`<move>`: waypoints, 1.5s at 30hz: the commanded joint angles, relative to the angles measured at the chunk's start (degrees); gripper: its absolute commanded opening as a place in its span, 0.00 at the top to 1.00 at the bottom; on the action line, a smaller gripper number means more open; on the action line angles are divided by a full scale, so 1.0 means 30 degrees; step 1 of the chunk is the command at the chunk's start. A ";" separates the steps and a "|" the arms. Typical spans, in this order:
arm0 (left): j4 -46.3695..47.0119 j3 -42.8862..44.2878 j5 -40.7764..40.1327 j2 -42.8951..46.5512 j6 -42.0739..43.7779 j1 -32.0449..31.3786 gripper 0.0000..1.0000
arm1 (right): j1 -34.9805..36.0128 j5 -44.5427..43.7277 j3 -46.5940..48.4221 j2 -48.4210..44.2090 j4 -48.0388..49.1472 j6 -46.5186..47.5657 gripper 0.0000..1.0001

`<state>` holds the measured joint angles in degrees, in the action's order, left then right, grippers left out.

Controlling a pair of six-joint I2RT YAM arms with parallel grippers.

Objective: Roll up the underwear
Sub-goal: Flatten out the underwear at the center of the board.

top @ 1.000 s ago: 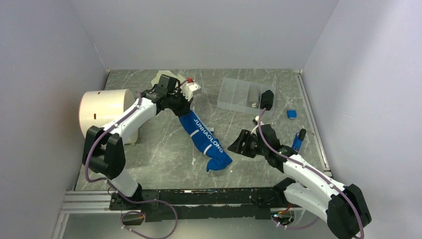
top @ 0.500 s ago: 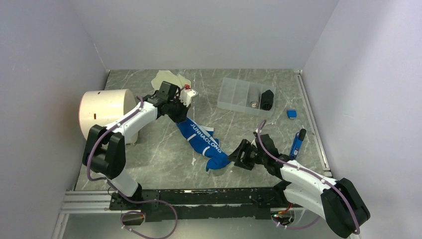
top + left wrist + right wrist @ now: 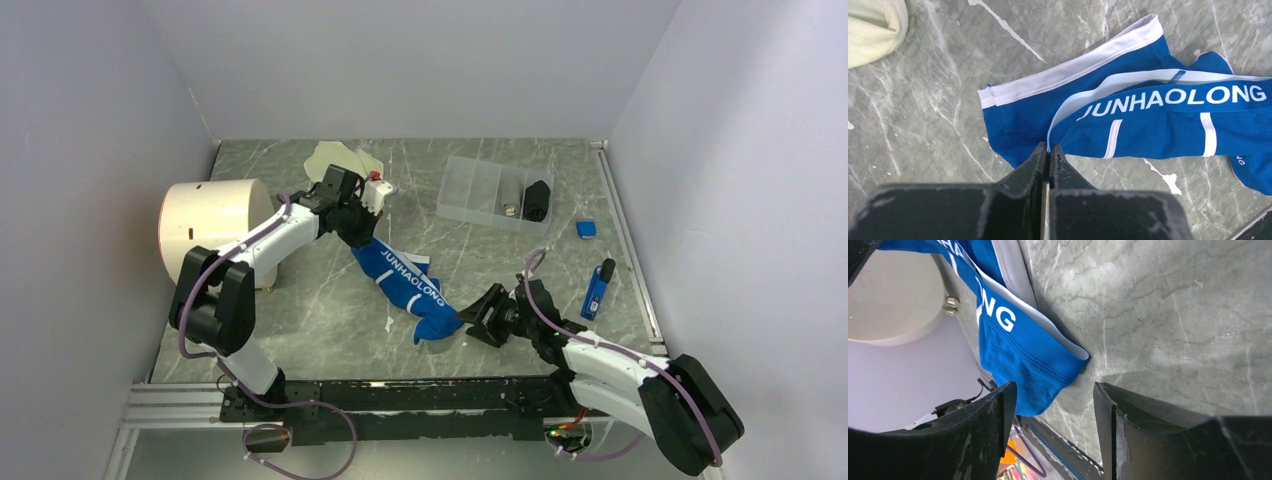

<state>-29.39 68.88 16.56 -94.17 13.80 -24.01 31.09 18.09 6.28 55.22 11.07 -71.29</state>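
Blue underwear was light, floppy stuff: my left gripper pinched shut on its waistband, my right gripper gaped around the loose end.

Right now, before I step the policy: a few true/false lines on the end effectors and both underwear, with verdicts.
1. The left end effector is shut on the blue underwear. True.
2. The right end effector is clamped on it too. False: it is open at the garment's near end.
3. The cream underwear lies in the clear box. False: it lies on the table, beyond the left end effector.
4. The blue underwear lies unrolled. True.
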 commanded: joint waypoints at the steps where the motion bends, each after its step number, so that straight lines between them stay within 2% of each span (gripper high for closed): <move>1: 0.0029 0.0112 -0.0370 -0.0059 -0.0368 0.0007 0.95 | 0.0426 -0.0773 -0.0209 0.1135 0.1063 -0.0745 0.38; 5: 0.0135 0.0095 -0.0331 -0.0085 -0.0567 -0.0022 0.95 | 0.0681 -0.0973 -0.0079 0.3060 0.2494 -0.0609 0.40; 8: 0.0128 0.0010 -0.0469 -0.0105 -0.0644 -0.0053 0.95 | 0.0681 -0.1331 0.0442 0.4210 0.2677 -0.0065 0.47; 11: 0.0096 -0.0118 -0.0647 -0.0071 -0.0744 -0.0101 0.95 | 0.0681 -0.1680 0.0117 0.4470 0.4777 0.0285 0.66; 13: 0.0191 -0.0231 -0.0522 0.0018 -0.0806 -0.0112 0.95 | 0.0633 -0.1755 -0.0132 0.4297 0.6062 0.0749 0.76; 18: 0.1200 -0.1016 -0.0312 0.1126 -0.1388 -0.0112 0.95 | 0.0565 -0.2351 0.1782 0.2221 0.3932 0.4385 1.00; 21: 0.1607 -0.1192 -0.0675 0.2227 -0.2098 -0.0112 0.95 | 0.0508 -0.2204 0.3120 0.0651 0.2523 0.6926 1.00; 26: 0.2148 -0.0802 0.0018 0.5188 -0.3708 -0.0095 0.95 | 0.0483 -0.3203 0.6771 -0.2125 -0.2832 1.1604 1.00; 28: 0.1664 -0.0387 -0.0244 0.6617 -0.4299 -0.0111 0.95 | 0.0491 -0.3616 0.8363 -0.3146 -0.4758 1.3113 1.00; 32: 0.0681 -0.0040 -0.1184 1.0126 -0.5771 -0.0110 0.95 | 0.0478 -0.2597 1.2054 -0.4589 -0.8302 1.5673 1.00; 36: -0.1608 0.1448 -0.0477 1.2282 -0.5973 -0.0097 0.95 | 0.0476 0.0405 1.4703 -0.6201 -0.9305 1.5584 1.00; 38: -0.3963 0.2927 0.0628 1.2284 -0.5842 -0.0112 0.95 | 0.0476 0.2252 1.5513 -0.6860 -0.9378 1.5204 1.00; 41: -0.7949 0.4759 0.0513 1.2185 -0.6022 -0.0112 0.95 | 0.0476 0.4816 1.6673 -0.7093 -1.0719 1.5036 1.00; 45: -1.0929 0.5381 0.0268 1.1893 -0.6250 -0.0112 0.95 | 0.0486 0.5015 1.7575 -0.6535 -1.3909 1.4739 1.00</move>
<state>-47.05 83.57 16.64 -56.77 -2.96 -24.21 32.56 27.68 56.49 33.41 -19.59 -27.05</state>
